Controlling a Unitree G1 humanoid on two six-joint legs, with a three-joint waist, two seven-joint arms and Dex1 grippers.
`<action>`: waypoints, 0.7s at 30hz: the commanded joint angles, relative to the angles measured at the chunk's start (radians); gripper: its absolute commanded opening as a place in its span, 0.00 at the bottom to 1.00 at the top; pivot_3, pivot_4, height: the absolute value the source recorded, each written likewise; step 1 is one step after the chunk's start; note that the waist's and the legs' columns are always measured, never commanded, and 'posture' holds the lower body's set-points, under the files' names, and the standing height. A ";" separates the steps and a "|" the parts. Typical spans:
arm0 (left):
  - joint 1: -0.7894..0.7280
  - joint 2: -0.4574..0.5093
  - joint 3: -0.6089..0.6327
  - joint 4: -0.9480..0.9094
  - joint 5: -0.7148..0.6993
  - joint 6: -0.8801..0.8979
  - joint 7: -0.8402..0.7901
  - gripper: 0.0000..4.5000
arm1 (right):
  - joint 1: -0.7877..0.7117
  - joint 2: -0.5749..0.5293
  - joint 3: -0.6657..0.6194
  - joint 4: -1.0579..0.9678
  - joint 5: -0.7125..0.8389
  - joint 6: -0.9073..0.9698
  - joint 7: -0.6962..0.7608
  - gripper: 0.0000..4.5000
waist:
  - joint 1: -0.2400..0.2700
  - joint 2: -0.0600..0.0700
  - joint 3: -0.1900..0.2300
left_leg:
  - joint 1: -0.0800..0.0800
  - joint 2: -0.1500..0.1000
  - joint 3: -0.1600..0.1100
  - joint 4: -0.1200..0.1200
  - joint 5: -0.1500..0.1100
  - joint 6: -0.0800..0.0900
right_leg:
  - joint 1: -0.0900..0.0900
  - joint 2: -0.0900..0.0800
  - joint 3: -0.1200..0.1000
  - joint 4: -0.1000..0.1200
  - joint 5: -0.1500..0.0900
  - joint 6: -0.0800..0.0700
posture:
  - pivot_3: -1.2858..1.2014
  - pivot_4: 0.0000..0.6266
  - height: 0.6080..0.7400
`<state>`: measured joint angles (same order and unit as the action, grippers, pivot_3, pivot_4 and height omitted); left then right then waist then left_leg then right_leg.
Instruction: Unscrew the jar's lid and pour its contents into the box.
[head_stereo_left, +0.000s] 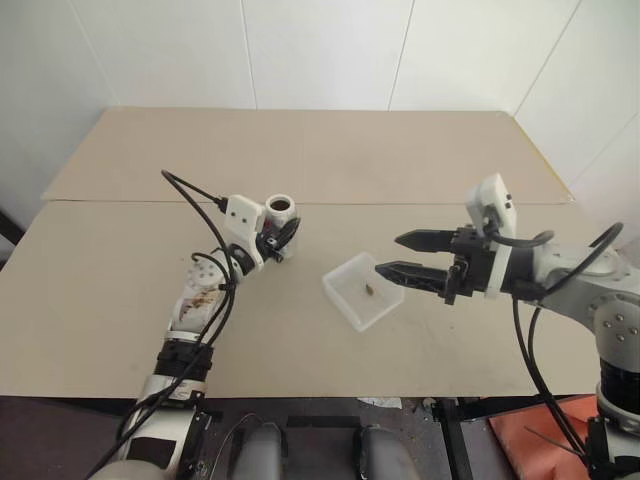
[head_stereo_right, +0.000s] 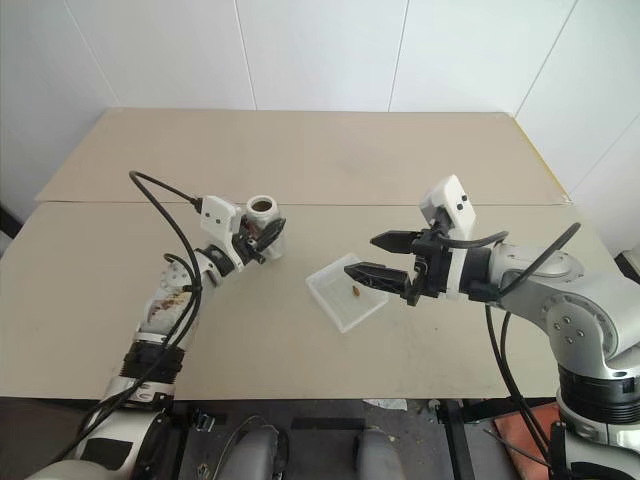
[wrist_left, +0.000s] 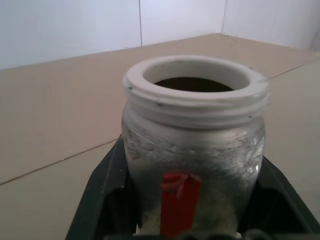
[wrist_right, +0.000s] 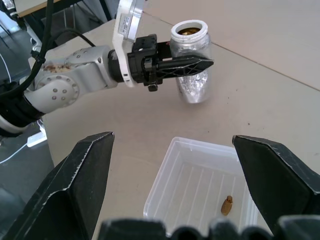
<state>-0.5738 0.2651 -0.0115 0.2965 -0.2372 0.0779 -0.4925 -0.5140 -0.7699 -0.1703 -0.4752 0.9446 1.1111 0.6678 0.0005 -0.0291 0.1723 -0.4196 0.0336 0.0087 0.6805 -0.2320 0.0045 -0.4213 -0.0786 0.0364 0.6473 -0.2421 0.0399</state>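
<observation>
The left gripper was clamped on the jar, its black fingers pressed against opposite sides of the glass. The jar stood upright with its mouth uncovered, a red mark on its side facing the wrist; whether its base touched the worktop could not be told. Something brownish showed inside its mouth in the right wrist view, too dim to identify.

The right gripper hung with its fingers spread wide and nothing between them, pointing across toward the left gripper. The box lay on the worktop directly below and just ahead of those fingertips, its near corner under the lower finger. A small brown bit, the contents, rested on the ribbed bottom of the box.

Bare worktop lay between the box and the jar, with nothing in the way. A black cable looped up from the left arm, behind the left gripper and away from the jar.
</observation>
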 joint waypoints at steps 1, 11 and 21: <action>0.005 -0.004 0.004 0.018 0.027 -0.054 -0.003 0.43 | -0.019 -0.001 -0.009 -0.007 -0.005 -0.037 0.002 0.99 | 0.000 0.000 0.000 | 0.000 0.000 0.000 0.000 0.000 0.000 | 0.000 0.000 0.000 0.000 0.000 0.000 | 0.52 0.24 1.00; 0.103 0.014 0.000 -0.037 0.046 -0.022 -0.033 0.87 | -0.027 0.002 0.024 0.003 -0.024 -0.052 0.021 1.00 | -0.007 0.000 -0.001 | 0.002 0.000 0.001 -0.001 0.000 0.000 | 0.001 0.000 0.001 0.000 0.000 0.000 | 0.52 0.24 1.00; 0.285 0.263 0.066 -0.346 -0.033 0.109 -0.219 1.00 | -0.008 0.004 0.029 -0.005 -0.041 -0.069 0.019 1.00 | -0.017 0.000 -0.001 | 0.003 0.001 0.001 -0.002 0.000 0.000 | 0.000 0.001 0.003 0.000 0.000 0.000 | 0.52 0.24 1.00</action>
<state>-0.3016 0.5007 0.0269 0.0350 -0.2381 0.1696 -0.6627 -0.5232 -0.7603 -0.1216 -0.4550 0.9042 1.0717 0.6851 -0.0161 -0.0287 0.1716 -0.4166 0.0346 0.0100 0.6781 -0.2321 0.0045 -0.4213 -0.0780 0.0390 0.6473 -0.2422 0.0398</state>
